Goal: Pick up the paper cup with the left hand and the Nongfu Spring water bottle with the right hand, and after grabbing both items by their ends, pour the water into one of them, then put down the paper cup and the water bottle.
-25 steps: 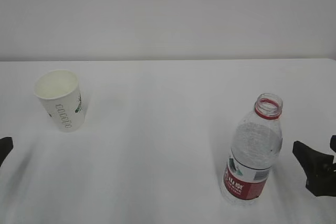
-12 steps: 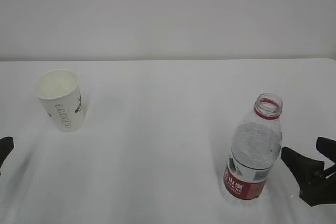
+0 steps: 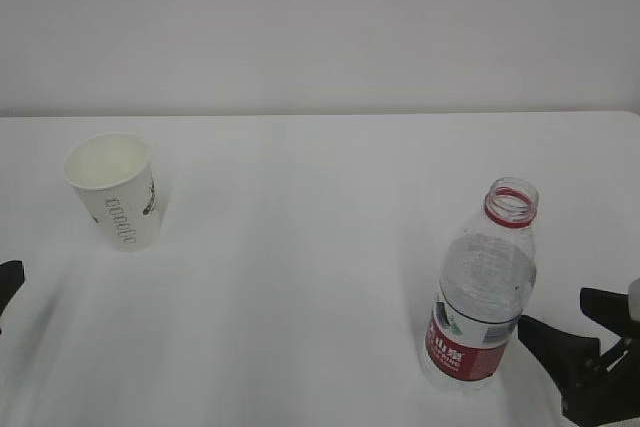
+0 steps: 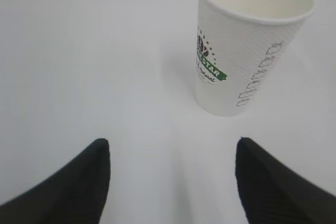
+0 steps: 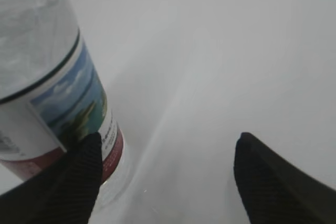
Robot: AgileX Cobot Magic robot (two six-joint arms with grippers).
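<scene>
The paper cup [image 3: 112, 192] stands upright at the left of the white table, its green logo facing the left wrist view [image 4: 247, 45]. My left gripper [image 4: 172, 145] is open and empty, short of the cup and apart from it; only one fingertip [image 3: 9, 277] shows at the exterior view's left edge. The uncapped Nongfu Spring water bottle [image 3: 485, 292] stands upright at the front right. My right gripper [image 3: 552, 308] is open just right of the bottle's base. In the right wrist view the bottle [image 5: 47, 77] sits behind the gripper's [image 5: 168, 140] left finger, outside the gap. I can make out no water.
The white table [image 3: 320, 247] meets a plain white wall along its back edge. Between cup and bottle lies bare tabletop. The table's right corner shows at the far right.
My right gripper has moved left and toward the camera, coming close to the bottle's base. Cup, bottle and the left fingertip stay where they were.
</scene>
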